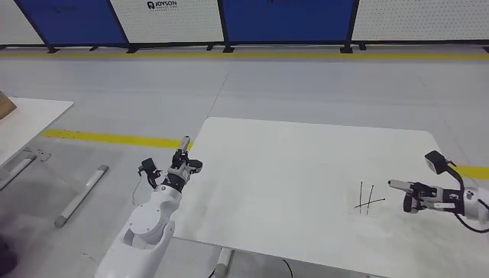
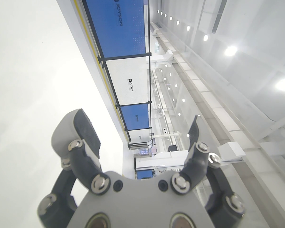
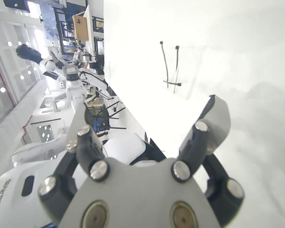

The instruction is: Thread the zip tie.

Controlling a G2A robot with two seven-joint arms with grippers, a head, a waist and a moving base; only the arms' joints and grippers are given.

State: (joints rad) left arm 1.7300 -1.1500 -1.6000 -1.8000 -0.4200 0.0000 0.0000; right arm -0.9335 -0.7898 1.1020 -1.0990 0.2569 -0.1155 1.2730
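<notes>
Approach step; nothing grasped. Right end effector (image 3: 146,106) released, zip ties (image 3: 166,67) flat on worktop (image 3: 228,24) just ahead. Left end effector (image 2: 140,118) released, well apart. Next move likely calls for fine pinch on one.

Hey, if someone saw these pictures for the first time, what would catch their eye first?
Probably the black zip ties, a small crossed cluster lying on the white table near its right side in the top view. Next comes the right claw, open and empty, just beside them. The left claw, also open and empty, sits far off at the table's left edge.
</notes>
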